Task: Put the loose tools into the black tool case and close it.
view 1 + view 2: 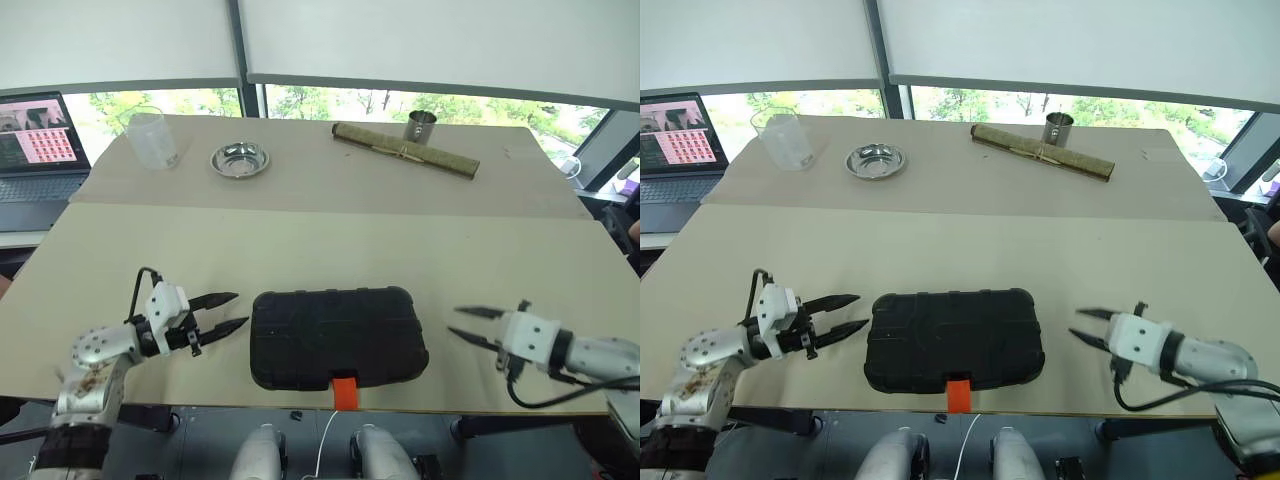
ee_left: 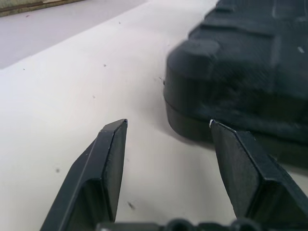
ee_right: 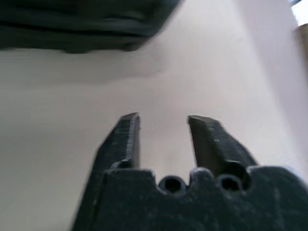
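The black tool case [image 1: 338,337] lies flat and shut near the table's front edge, its small orange latch [image 1: 344,392] hanging over that edge. The loose tools are out of view. My left gripper [image 1: 232,312] hovers just left of the case, open and empty, fingers pointing at the case's left end [image 2: 231,82]. To the right of the case my right gripper [image 1: 460,324] is open with nothing between its fingers, a short gap away from the shell [image 3: 82,24].
At the table's back stand a clear plastic cup [image 1: 152,138], a small metal bowl [image 1: 240,159], a rolled bamboo mat [image 1: 405,150] and a metal cup [image 1: 420,126]. A laptop [image 1: 38,150] sits on a side surface at the far left.
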Motion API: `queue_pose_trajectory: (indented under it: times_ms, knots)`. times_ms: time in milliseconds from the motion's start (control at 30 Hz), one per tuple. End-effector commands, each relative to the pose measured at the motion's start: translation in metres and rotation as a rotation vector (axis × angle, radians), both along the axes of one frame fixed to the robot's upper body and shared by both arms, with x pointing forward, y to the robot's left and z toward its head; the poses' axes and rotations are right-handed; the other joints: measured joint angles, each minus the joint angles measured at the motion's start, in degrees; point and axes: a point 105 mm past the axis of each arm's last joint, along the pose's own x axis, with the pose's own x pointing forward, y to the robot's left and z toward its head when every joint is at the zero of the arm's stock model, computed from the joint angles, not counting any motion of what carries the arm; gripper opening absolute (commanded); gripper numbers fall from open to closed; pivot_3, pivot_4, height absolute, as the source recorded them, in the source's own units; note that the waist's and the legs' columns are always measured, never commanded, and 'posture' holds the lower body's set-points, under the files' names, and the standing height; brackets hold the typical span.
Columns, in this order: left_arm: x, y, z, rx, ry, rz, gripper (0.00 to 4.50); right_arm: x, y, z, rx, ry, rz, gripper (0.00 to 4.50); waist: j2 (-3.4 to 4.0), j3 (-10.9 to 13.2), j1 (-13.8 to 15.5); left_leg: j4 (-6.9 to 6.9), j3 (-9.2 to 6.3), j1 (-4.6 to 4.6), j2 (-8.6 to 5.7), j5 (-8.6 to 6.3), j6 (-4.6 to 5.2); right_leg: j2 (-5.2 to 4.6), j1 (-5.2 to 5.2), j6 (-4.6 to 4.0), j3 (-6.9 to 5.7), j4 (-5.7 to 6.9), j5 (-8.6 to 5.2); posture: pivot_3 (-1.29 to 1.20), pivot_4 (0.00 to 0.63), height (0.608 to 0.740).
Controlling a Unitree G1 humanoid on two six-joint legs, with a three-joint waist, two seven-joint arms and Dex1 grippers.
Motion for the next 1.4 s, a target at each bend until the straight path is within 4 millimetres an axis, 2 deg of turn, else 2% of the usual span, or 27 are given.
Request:
queue_pose_trajectory:
  times_ms: [33,67,133,200,300,467,533,600,667,800,900,967,1100,1167,1233,1333,1400]
  knots:
    - [0.014,-0.005,0.005,0.003,0.059,-0.034,1.11,-0.025,0.021,0.003,0.024,0.108,0.092,0.34,0.00,0.0,0.0,0.00,-0.01,0.01,-0.03,0.00,0.00,0.00,0.01,0.00,0.00,0.01,0.00,0.00,0.150,0.740]
    - [0.017,-0.007,0.003,0.017,0.078,-0.046,0.68,-0.033,0.026,-0.001,0.018,0.146,0.112,0.03,0.00,0.0,0.0,0.02,0.00,0.02,-0.07,0.00,0.00,0.01,0.01,0.01,0.01,0.01,-0.01,0.00,0.150,0.740]
    - [0.025,-0.012,-0.002,0.050,0.083,-0.063,0.01,-0.051,0.036,-0.013,0.004,0.224,0.152,0.00,-0.01,0.0,-0.1,0.02,-0.01,0.02,-0.11,0.00,-0.01,0.05,0.01,0.03,0.01,0.01,-0.02,0.00,0.150,0.740]
    - [0.034,-0.018,-0.009,0.077,0.102,-0.071,0.01,-0.064,0.047,-0.023,-0.004,0.281,0.183,0.00,-0.05,0.0,-0.1,0.02,0.00,0.01,-0.11,0.00,-0.01,0.05,-0.01,0.03,0.02,0.00,-0.02,0.00,0.150,0.740]
    - [0.046,-0.024,-0.020,0.111,0.160,-0.060,0.01,-0.066,0.063,-0.031,0.006,0.305,0.186,0.00,-0.08,0.0,-0.2,0.06,0.00,-0.04,-0.13,0.00,-0.01,0.09,-0.04,0.03,0.01,0.00,-0.02,0.00,0.150,0.740]
    - [0.044,-0.025,-0.028,0.160,0.205,-0.112,0.01,-0.046,0.086,-0.034,0.032,0.256,0.172,0.00,-0.92,-0.1,-1.5,0.20,-0.12,-0.07,0.20,0.01,-0.03,0.49,-0.07,-0.11,0.03,0.00,0.06,0.00,0.150,0.740]
    - [0.044,-0.022,-0.028,0.154,0.210,-0.098,0.01,-0.035,0.092,-0.033,0.027,0.214,0.174,0.00,-1.17,-0.1,-2.2,0.20,-0.29,0.09,0.36,0.03,-0.05,0.81,-0.01,-0.16,0.06,0.00,0.06,0.00,0.150,0.740]
    - [0.044,-0.016,-0.027,0.150,0.206,-0.066,0.01,-0.016,0.098,-0.029,0.038,0.140,0.159,0.00,-1.35,0.0,-3.0,0.19,-0.65,0.30,0.38,0.04,-0.07,1.13,-0.01,-0.34,0.11,0.05,0.16,0.00,0.150,0.740]
    - [0.043,-0.013,-0.027,0.146,0.200,-0.046,0.01,-0.004,0.102,-0.025,0.051,0.099,0.147,0.00,-1.48,0.0,-3.3,0.09,-0.94,0.79,0.40,0.05,-0.08,1.26,0.20,-0.37,0.08,0.11,0.23,0.00,0.150,0.740]
    - [0.040,-0.012,-0.025,0.115,0.198,-0.009,0.01,0.027,0.104,-0.018,0.060,0.015,0.098,0.00,-0.92,0.3,-3.1,-0.15,-1.45,1.39,0.24,0.05,-0.11,1.17,0.23,-0.72,-0.05,0.14,0.41,0.00,0.150,0.740]
    - [0.037,-0.011,-0.025,0.110,0.200,0.014,0.01,0.046,0.103,-0.010,0.065,-0.024,0.076,0.00,-0.76,0.4,-2.5,-0.17,-1.29,1.05,0.21,0.10,-0.15,1.21,-0.19,-0.65,0.00,0.26,0.73,0.00,0.150,0.740]
    - [0.036,-0.010,-0.025,0.102,0.205,0.027,0.01,0.050,0.104,-0.004,0.070,-0.037,0.084,0.00,-0.74,0.4,-1.9,-0.17,-1.26,0.88,0.16,0.12,-0.15,1.21,-0.30,-1.01,0.05,0.25,0.93,0.00,0.150,0.740]
    - [0.033,-0.010,-0.023,0.097,0.204,0.034,0.01,0.050,0.104,0.001,0.076,-0.026,0.108,0.00,-0.72,0.3,-1.4,-0.17,-1.19,0.33,0.05,0.06,-0.23,1.04,-0.74,-0.98,0.06,0.15,0.91,0.00,0.150,0.740]
    - [0.034,-0.008,-0.019,0.097,0.192,0.053,0.01,0.051,0.103,0.002,0.085,-0.014,0.097,0.00,-0.72,0.3,-1.3,-0.15,-1.18,-0.13,0.00,0.06,-0.23,1.00,-1.21,-0.94,0.06,0.16,0.94,0.00,0.150,0.740]
    - [0.036,-0.005,-0.015,0.092,0.181,0.075,0.01,0.051,0.102,0.003,0.091,-0.003,0.089,0.00,-0.71,0.3,-1.4,-0.14,-1.19,-0.18,0.00,0.06,-0.23,1.00,-1.25,-0.94,0.05,0.16,0.95,0.00,0.150,0.740]
    - [0.044,0.005,0.021,-0.006,0.102,0.099,0.01,0.048,0.083,0.011,0.106,0.004,0.038,0.00,-0.70,0.4,-1.2,-0.14,-1.20,-0.19,0.00,0.07,-0.23,1.00,-1.25,-0.94,0.03,0.17,0.95,0.00,0.150,0.740]
    - [0.036,0.001,0.049,-0.071,0.091,0.002,0.01,0.038,0.073,0.016,0.125,0.036,0.029,0.00,-0.72,0.4,-0.7,-0.14,-1.20,-0.21,0.00,0.07,-0.23,0.99,-1.26,-0.93,0.02,0.16,0.94,0.00,0.150,0.740]
